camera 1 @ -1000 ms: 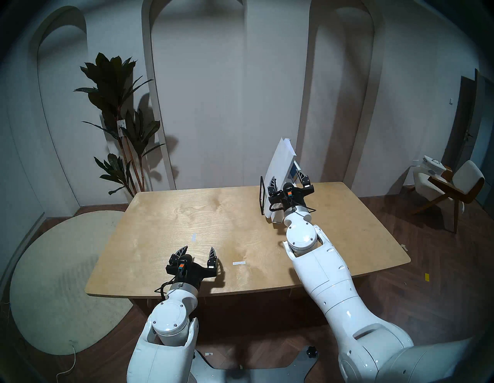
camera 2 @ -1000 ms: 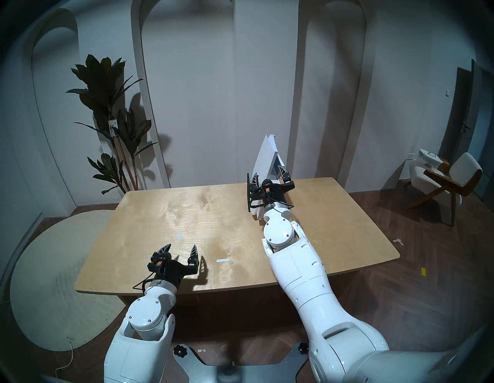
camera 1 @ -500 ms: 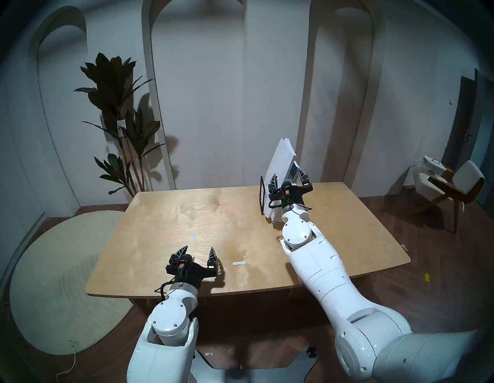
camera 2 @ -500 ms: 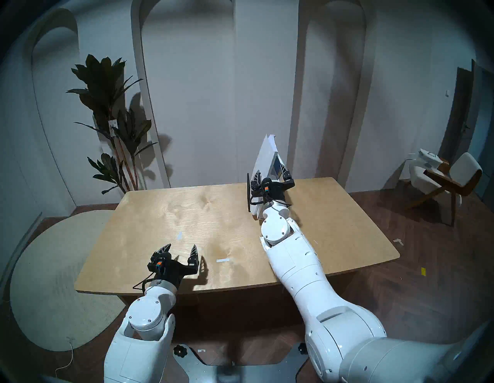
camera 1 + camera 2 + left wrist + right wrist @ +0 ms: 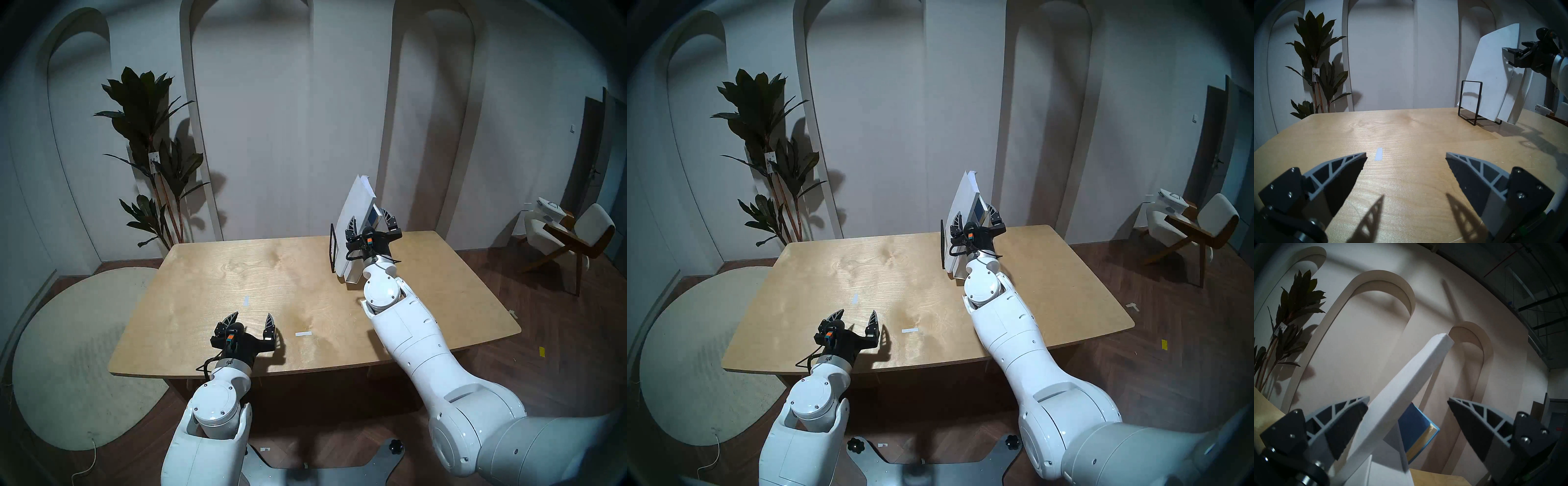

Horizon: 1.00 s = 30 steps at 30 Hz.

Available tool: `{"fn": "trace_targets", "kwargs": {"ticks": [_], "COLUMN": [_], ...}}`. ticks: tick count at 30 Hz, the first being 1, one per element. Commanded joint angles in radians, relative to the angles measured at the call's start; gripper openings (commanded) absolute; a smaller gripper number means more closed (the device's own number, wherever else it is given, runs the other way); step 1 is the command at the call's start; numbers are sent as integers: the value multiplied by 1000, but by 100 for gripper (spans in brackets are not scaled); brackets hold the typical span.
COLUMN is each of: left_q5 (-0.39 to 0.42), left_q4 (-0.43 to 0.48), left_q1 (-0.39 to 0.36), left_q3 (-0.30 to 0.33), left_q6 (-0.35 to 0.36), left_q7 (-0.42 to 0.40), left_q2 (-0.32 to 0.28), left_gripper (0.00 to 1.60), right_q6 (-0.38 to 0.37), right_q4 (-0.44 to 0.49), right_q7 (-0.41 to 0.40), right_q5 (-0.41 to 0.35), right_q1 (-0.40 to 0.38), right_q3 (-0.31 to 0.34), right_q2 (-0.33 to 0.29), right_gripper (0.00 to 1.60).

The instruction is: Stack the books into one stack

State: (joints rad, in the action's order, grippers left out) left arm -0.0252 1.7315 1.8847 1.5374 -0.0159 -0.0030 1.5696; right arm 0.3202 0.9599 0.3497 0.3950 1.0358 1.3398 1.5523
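Writing unreadable on plant tag (image 5: 153, 162); both end effectors (image 5: 250, 318) (image 5: 370, 220) spread, gripping nothing.

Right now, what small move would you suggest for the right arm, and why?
Probably close the right gripper: it is open and its fingers straddle the white books and the blue notebook, which lean upright in the black wire rack, unstacked.

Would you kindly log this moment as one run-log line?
left gripper: open, idle over table | right gripper: open, straddling leaning books in rack | stack: not begun
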Motion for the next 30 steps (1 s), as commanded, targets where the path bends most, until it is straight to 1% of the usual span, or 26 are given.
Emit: {"fn": "trace_targets", "kwargs": {"ticks": [1, 2, 3, 4, 5, 6, 7, 8, 11, 15, 20, 25, 30], "left_q5": [0, 0, 0, 0, 0, 0, 0, 0, 0, 0, 0, 0, 0], "left_q4": [24, 24, 24, 24, 24, 24, 25, 25, 24, 24, 23, 22, 22], "left_q1": [-5, -5, -5, -5, -5, -5, -5, -5, -5, -5, -6, -6, -6], "left_q3": [2, 2, 2, 2, 2, 2, 2, 2, 2, 2, 2, 2, 2], "left_q6": [-3, -3, -3, -3, -3, -3, -3, -3, -3, -3, -4, -4, -5], "left_q7": [2, 2, 2, 2, 2, 2, 2, 2, 2, 2, 1, 1, 1], "left_q2": [0, 1, 1, 1, 1, 1, 1, 1, 1, 1, 1, 1, 1], "left_gripper": [160, 160, 160, 160, 160, 160, 160, 160, 160, 160, 160, 160, 160], "right_q6": [-38, -49, -53, -61, -68, -76, -82, -105, -110, -99, -87, -78, -82], "right_q4": [35, 39, 44, 48, 53, 59, 65, 81, 89, 108, 138, 185, 222], "right_q7": [-37, -29, -37, -23, -19, -18, -13, -9, 45, 96, 111, 144, 158], "right_q5": [-22, -22, -28, -23, -22, -26, -25, -17, -1, 26, 42, 74, 95], "right_q1": [-17, -14, -12, -9, -6, -2, 2, 9, 18, 26, 30, 38, 44], "right_q3": [11, 15, 17, 20, 21, 24, 25, 23, 26, 21, 16, 9, 2], "right_q2": [0, 2, 1, 4, 5, 7, 8, 6, 14, 12, 5, 0, -7], "right_gripper": [60, 53, 42, 36, 9, 0, 0, 0, 0, 0, 0, 0, 0]}}
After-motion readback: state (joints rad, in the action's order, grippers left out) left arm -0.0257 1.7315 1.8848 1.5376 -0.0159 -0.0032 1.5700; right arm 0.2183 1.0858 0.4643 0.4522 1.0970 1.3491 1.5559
